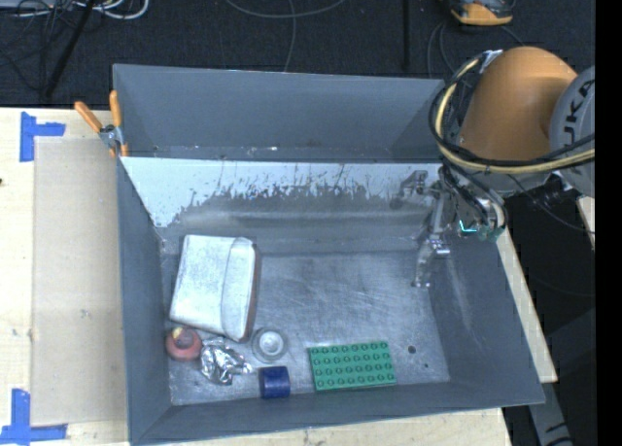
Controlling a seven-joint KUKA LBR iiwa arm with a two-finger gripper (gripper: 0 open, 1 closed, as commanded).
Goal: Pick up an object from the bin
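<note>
My gripper [425,261] hangs over the right part of the bin floor, near the back right wall, fingers pointing down with nothing between them. The nearest loose thing is a flat green studded building plate [353,366] at the front of the bin, well below and left of the gripper. A small blue block [274,382] lies left of the plate, and a round clear cap [269,343] sits just above that block.
A folded white cloth or sponge [215,285] lies at the left of the bin. In front of it are a small red round piece [183,344] and a crumpled foil scrap [223,365]. Bare floor spans the middle and right.
</note>
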